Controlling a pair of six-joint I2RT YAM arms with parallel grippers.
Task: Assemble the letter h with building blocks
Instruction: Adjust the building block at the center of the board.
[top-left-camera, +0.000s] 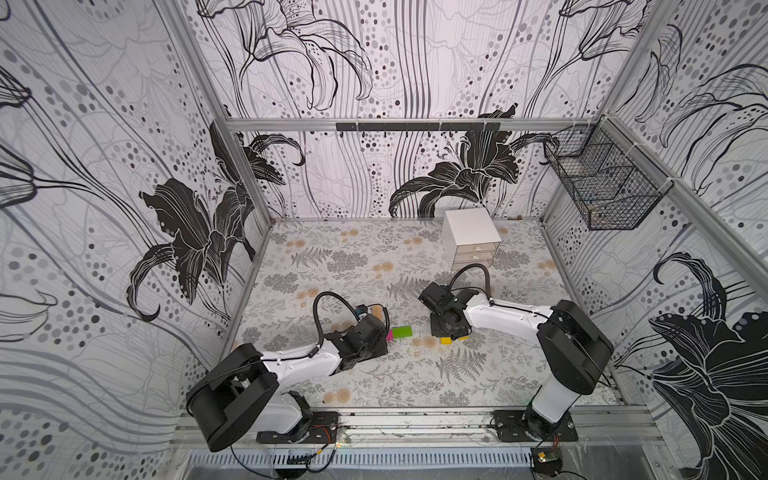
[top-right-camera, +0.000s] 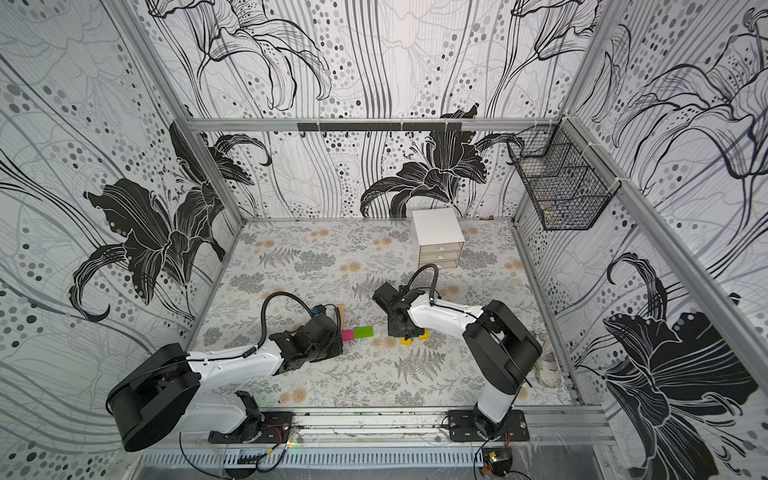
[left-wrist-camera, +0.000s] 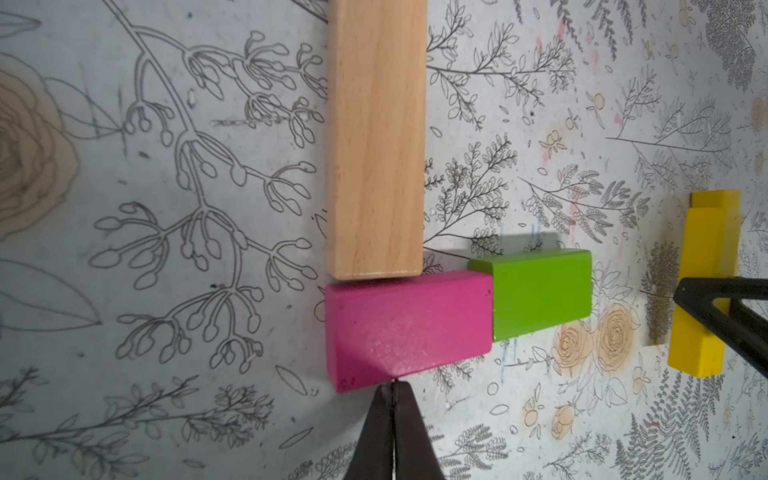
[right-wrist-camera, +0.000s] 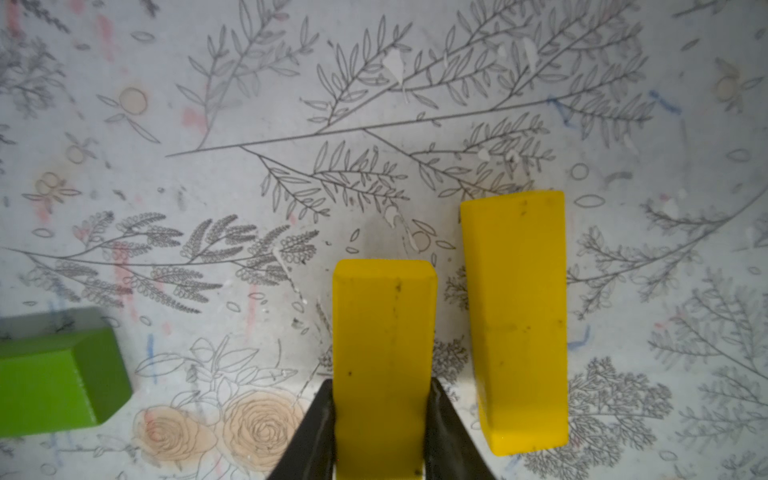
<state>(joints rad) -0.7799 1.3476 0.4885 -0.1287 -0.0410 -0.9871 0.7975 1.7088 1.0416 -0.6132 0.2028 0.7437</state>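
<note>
Tan block is lying flat on the floral mat, near-middle of the table, long axis running far-to-near. Its near end is touching the pink block. Pink block is sitting crosswise w/ the green block butting its right end. Green is sitting slightly farther back, so the two aren't lining up flush.

L gripper is pointing at pink's near edge, jaws pressed together w/ nothing btwn them, tips right at that edge.

R gripper is hanging to the right of green, clamping a yellow block by its long sides; can't tell if that block is resting on the mat. Second yellow block is lying just beside it, parallel, not touching, on the side away from green. Bare mat is showing btwn green and both yellows.

White three-drawer box is standing far right, well apart from the blocks.
</note>
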